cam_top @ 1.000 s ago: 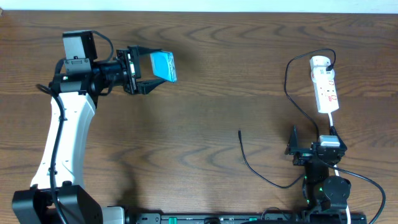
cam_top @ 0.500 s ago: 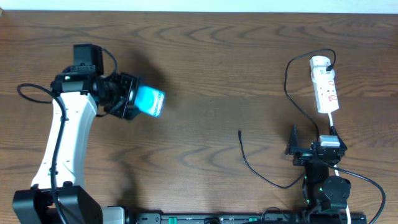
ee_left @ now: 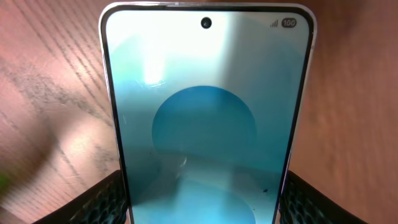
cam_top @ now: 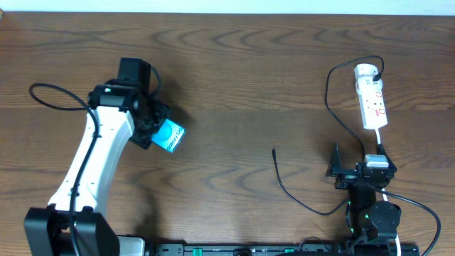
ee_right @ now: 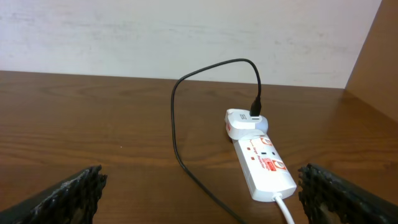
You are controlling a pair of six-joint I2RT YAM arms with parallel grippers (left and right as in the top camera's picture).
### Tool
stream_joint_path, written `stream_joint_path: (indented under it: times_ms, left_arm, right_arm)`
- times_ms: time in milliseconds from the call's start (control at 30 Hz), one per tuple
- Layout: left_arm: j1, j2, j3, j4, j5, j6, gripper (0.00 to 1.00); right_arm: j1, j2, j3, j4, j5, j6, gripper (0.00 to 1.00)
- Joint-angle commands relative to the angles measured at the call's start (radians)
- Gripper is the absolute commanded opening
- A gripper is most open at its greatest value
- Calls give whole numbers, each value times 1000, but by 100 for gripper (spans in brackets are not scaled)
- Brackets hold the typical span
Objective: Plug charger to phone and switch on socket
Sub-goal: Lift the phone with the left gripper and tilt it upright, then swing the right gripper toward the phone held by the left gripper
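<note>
My left gripper point(cam_top: 153, 126) is shut on the phone point(cam_top: 169, 135), which shows a teal-blue screen and a white lettered band, left of the table's middle. In the left wrist view the phone point(ee_left: 205, 118) fills the frame between my two fingers, screen up, camera hole at the top. The charger cable point(cam_top: 330, 107) runs from the adapter on the socket point(cam_top: 371, 97) at the far right down to a loose plug tip point(cam_top: 274, 151) on the table. My right gripper point(cam_top: 346, 173) is open and empty, below the socket point(ee_right: 264, 163); the cable point(ee_right: 177, 130) loops ahead of it.
The table is dark brown wood point(cam_top: 249, 78). The socket's white cord point(cam_top: 379, 139) runs toward the right arm's base. A pale wall point(ee_right: 186, 31) rises behind the table's far edge.
My left arm has swung the phone down and toward the table's front edge and a little left, turning it so its lettered band faces up. The right arm, cable and socket have not moved.
</note>
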State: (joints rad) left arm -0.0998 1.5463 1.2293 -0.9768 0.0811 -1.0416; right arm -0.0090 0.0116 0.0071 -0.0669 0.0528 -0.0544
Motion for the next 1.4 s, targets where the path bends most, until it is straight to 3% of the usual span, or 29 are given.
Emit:
stream_joint_path:
  times_ms: [0, 67, 333, 500, 700, 967, 1200, 1300, 1367]
  left_arm:
    - [-9, 39, -18, -2, -52, 12, 7]
    - [-9, 51, -18, -3, -51, 12, 7]
    - [-9, 59, -18, -3, -49, 13, 7]
    - [-9, 59, -18, -3, -48, 13, 7]
    - [-9, 59, -18, -2, -48, 13, 7]
    - [-9, 59, -18, -3, -48, 17, 7]
    - [-9, 59, -18, -5, -48, 17, 7]
    - [-9, 59, -18, -5, -48, 17, 7]
    - [-9, 59, -18, -4, -48, 17, 7]
  right_arm:
    - [-5, -6, -2, -3, 12, -10, 99]
    - [-5, -6, -2, -2, 19, -68, 99]
    - [-4, -6, -2, 21, 10, -60, 99]
    - [-4, -6, 0, 142, -187, 95, 99]
    - [-5, 89, 170, -40, -246, 119, 99]
    - [-4, 587, 635, -280, -356, 117, 99]
    - [-4, 1144, 1235, -813, -747, 117, 99]
    - [-4, 1324, 1384, -851, -965, 127, 99]
    - [-2, 1425, 1419, -769, -1025, 207, 99]
